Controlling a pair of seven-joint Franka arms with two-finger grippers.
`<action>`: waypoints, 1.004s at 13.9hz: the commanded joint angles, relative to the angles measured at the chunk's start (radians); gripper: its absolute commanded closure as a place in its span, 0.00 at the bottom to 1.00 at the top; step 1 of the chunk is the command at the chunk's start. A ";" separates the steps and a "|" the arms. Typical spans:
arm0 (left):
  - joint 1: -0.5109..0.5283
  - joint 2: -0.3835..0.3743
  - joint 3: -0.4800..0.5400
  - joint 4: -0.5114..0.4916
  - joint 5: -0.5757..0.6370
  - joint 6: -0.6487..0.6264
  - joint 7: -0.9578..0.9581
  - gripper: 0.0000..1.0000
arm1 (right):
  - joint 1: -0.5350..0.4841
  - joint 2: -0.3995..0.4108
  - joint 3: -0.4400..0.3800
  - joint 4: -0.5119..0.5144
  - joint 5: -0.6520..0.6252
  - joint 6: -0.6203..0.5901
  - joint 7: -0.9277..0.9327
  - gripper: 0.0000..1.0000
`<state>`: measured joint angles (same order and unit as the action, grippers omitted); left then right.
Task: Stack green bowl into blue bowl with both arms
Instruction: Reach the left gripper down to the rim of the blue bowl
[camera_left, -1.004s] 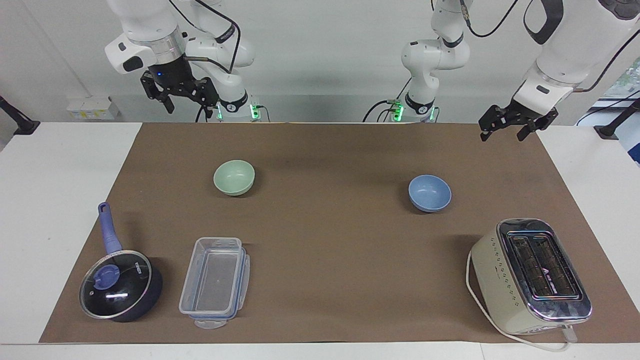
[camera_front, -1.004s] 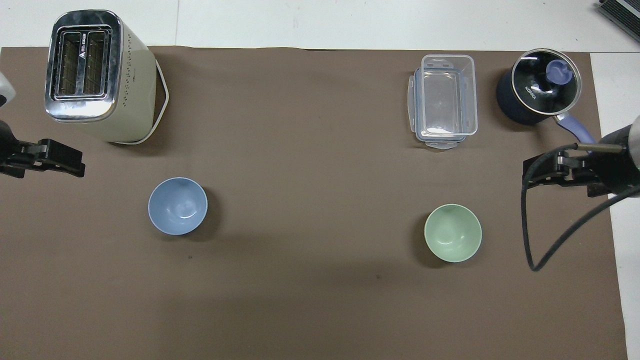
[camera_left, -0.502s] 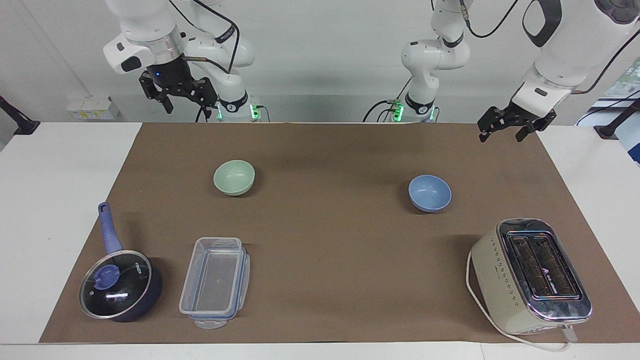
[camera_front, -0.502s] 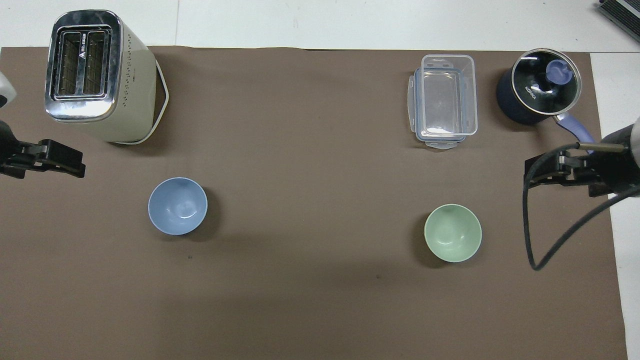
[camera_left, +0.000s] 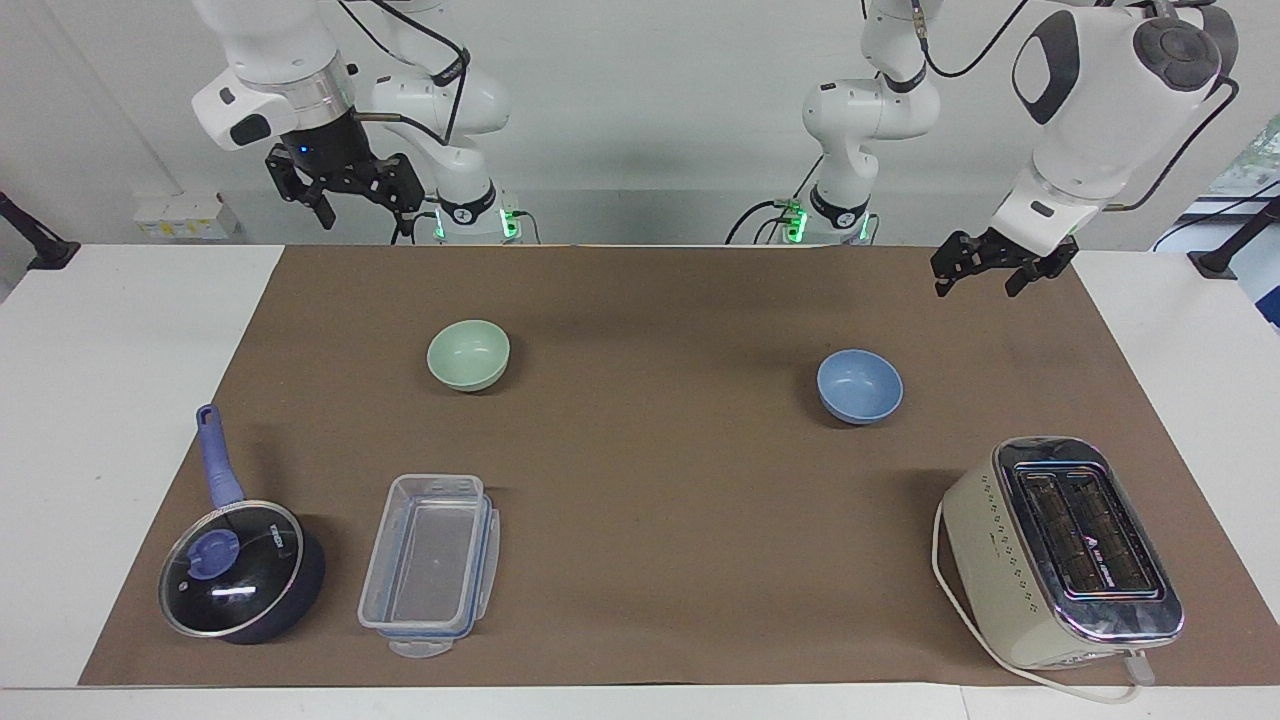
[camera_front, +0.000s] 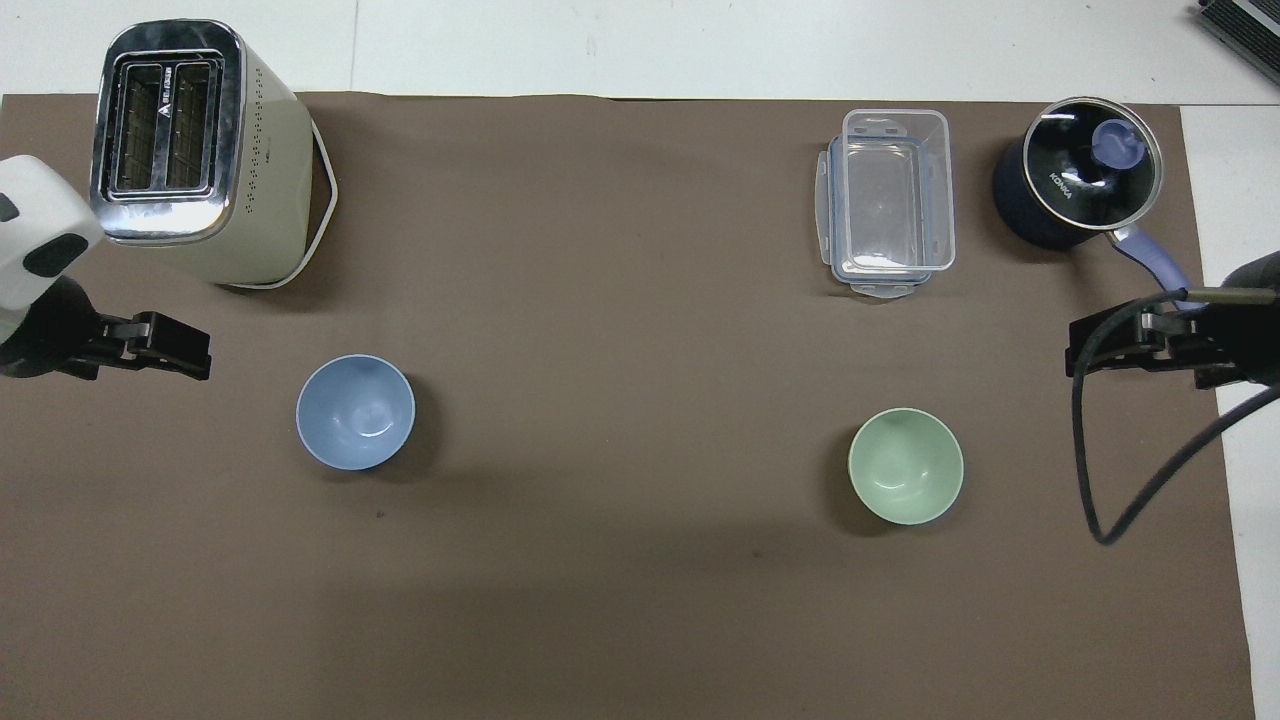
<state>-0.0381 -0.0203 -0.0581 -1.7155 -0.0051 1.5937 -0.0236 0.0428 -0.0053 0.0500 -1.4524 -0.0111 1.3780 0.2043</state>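
Left end effector (camera_left: 975, 272) shifted toward blue bowl (camera_left: 859, 386).

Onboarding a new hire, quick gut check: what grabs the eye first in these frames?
Two matching bowls sit apart on the brown mat: the green bowl toward the right arm's end, the blue bowl toward the left arm's end. Farther from the robots stand a cream toaster, a clear plastic container and a dark lidded saucepan. The right pincer and left pincer hang in the air, holding nothing.
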 joint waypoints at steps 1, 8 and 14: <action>-0.016 -0.047 0.007 -0.119 0.001 0.084 -0.015 0.00 | 0.011 -0.016 -0.032 -0.019 0.020 0.013 -0.028 0.00; -0.077 -0.029 0.007 -0.349 -0.029 0.374 -0.050 0.00 | 0.020 -0.016 -0.030 -0.019 0.022 0.015 -0.016 0.00; -0.086 0.030 0.007 -0.466 -0.053 0.566 -0.073 0.00 | 0.020 -0.019 -0.030 -0.019 0.026 0.013 -0.014 0.00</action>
<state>-0.1116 0.0166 -0.0630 -2.1296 -0.0391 2.0975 -0.0840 0.0633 -0.0054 0.0261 -1.4523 -0.0055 1.3784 0.2039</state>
